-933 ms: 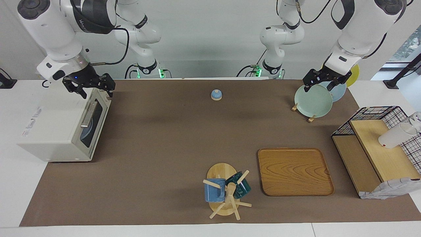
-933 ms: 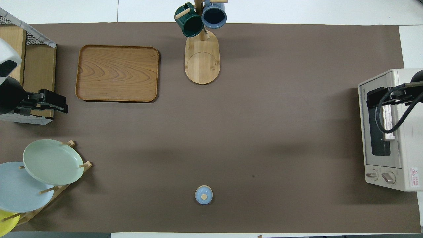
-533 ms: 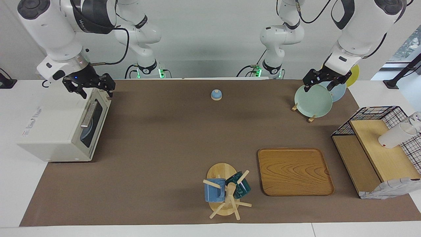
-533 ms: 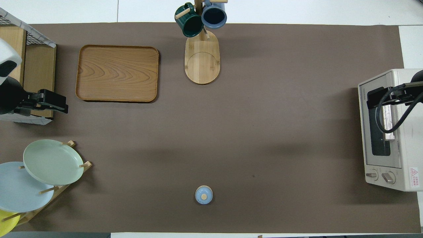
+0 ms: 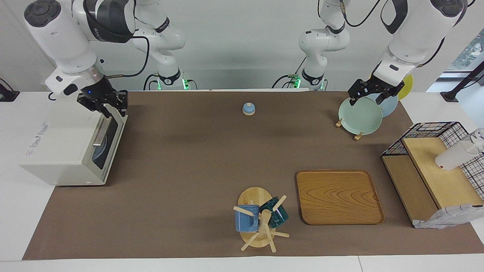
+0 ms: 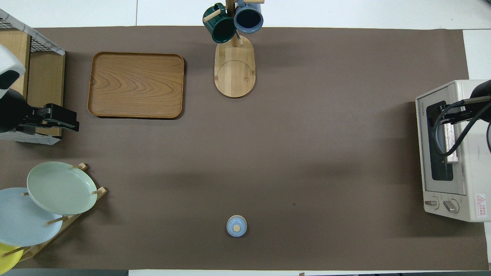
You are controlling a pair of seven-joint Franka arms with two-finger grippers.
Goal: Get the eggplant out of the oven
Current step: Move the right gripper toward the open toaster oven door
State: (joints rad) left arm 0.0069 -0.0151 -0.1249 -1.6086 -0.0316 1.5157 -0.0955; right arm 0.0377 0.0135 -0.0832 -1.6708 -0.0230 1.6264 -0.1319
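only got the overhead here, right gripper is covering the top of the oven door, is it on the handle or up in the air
observer: From the facing view, the right gripper is low over the oven, up in the air above the bar handle.
operator: door open at all? any eggplant showing
observer: The door is shut. Through its window the facing view shows only a bluish round shape, no eggplant.
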